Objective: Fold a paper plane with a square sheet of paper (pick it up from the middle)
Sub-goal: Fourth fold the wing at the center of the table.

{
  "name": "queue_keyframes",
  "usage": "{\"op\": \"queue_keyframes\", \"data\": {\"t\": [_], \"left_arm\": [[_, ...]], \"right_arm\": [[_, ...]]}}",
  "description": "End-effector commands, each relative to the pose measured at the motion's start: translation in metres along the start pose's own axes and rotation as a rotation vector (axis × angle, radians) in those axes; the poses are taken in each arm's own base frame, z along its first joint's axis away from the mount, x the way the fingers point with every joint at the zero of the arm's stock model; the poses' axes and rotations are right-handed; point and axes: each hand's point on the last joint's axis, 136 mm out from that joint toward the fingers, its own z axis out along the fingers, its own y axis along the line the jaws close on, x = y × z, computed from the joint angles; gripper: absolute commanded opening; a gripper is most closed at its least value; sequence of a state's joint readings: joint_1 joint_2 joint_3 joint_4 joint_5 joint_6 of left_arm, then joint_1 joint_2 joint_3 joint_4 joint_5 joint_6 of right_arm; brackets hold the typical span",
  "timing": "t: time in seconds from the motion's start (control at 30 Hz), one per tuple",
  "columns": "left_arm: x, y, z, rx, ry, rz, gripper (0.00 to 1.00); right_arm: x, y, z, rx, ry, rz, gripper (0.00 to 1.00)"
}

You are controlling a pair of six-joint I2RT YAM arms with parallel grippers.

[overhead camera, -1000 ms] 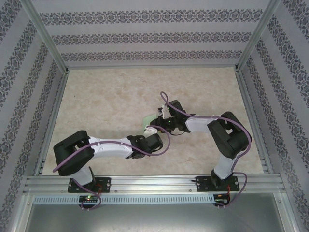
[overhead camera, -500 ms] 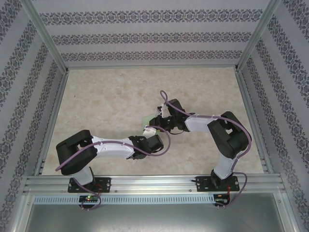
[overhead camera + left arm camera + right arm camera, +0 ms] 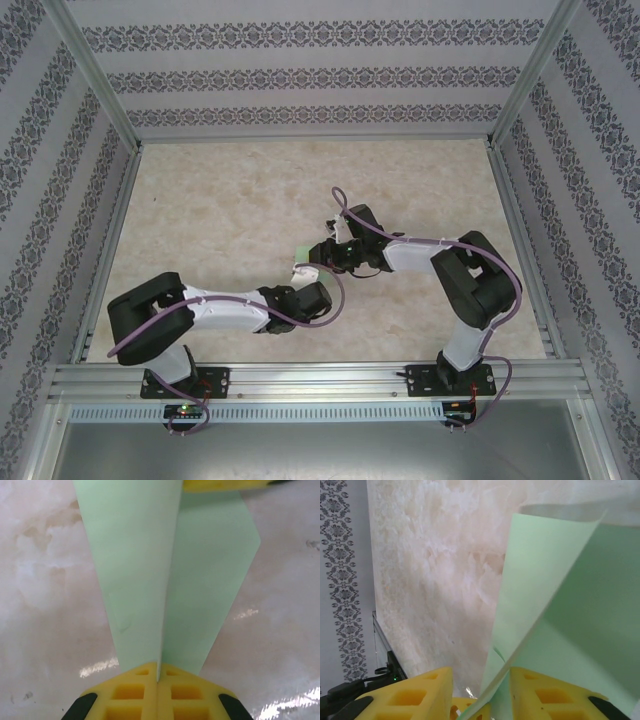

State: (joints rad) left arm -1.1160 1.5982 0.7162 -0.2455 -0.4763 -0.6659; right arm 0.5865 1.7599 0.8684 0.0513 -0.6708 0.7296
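Inventory, as observed: one green paper sheet (image 3: 135, 555), folded. Two robot arms: left arm (image 3: 215, 310), right arm (image 3: 410, 258). Two tools: left tool (image 3: 158, 672), right tool (image 3: 482, 690). One marbled tabletop (image 3: 220, 200).

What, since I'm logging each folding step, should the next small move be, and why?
Probably draw the right pincer back off the green paper: its jaws stand apart around one edge, while the left pincer is shut on the creased end and holds it.

- Left gripper (image 3: 158, 672) jaws now shut on the paper plane (image 3: 145, 570).
- Left arm (image 3: 220, 308) drawn slightly back.
- Right gripper (image 3: 480, 682) jaws widened slightly.
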Motion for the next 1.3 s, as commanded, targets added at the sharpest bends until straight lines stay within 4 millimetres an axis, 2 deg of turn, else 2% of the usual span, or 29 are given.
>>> {"op": "queue_keyframes", "data": {"t": [0.0, 0.23, 0.37, 0.63, 0.77, 0.9, 1.1, 1.27], "left_arm": [[-0.01, -0.01, -0.003, 0.11, -0.043, -0.107, 0.02], [-0.01, -0.008, -0.006, 0.261, -0.06, -0.217, 0.02], [-0.008, -0.006, -0.008, 0.336, -0.048, -0.251, 0.03], [-0.004, -0.005, -0.004, 0.434, -0.005, -0.3, 0.04], [-0.005, -0.003, -0.004, 0.45, -0.003, -0.305, 0.04], [-0.007, 0.0, -0.007, 0.449, -0.009, -0.3, 0.04], [-0.01, 0.007, -0.012, 0.425, -0.035, -0.286, 0.04], [-0.008, 0.01, -0.011, 0.398, -0.026, -0.251, 0.04]], "right_arm": [[-0.007, 0.01, -0.016, 0.003, -0.048, -0.055, 0.37], [-0.005, 0.009, -0.034, 0.052, -0.082, -0.072, 0.42], [0.002, 0.009, -0.036, 0.05, -0.072, -0.075, 0.42], [0.022, 0.017, -0.018, 0.035, 0.002, -0.097, 0.41], [0.027, 0.019, -0.007, 0.035, 0.01, -0.08, 0.46], [0.025, 0.014, -0.003, 0.105, -0.003, -0.06, 0.52], [0.019, 0.014, 0.001, 0.172, -0.028, 0.019, 0.53], [0.019, 0.027, 0.003, 0.246, -0.043, 0.034, 0.54]]}}
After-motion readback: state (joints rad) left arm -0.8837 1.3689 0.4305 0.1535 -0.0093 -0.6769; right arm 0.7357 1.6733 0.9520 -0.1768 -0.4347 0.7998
